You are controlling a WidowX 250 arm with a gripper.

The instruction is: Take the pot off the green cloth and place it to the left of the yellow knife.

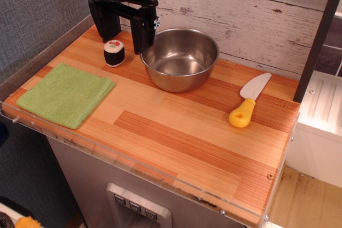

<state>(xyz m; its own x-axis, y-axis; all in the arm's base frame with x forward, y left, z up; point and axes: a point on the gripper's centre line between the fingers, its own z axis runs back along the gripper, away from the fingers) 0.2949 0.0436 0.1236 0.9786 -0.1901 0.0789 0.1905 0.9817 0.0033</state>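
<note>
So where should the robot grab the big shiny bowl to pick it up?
Probably by the rim. The pot has no handles and stands upright with its mouth open, so coming straight down with one finger inside and one outside the rolled edge looks best. The near-left rim is closest to the open gripper, though the sushi roll stands close by.

Whitewashed plank wall (pixel 256 9), wooden counter (pixel 176 132)
</note>
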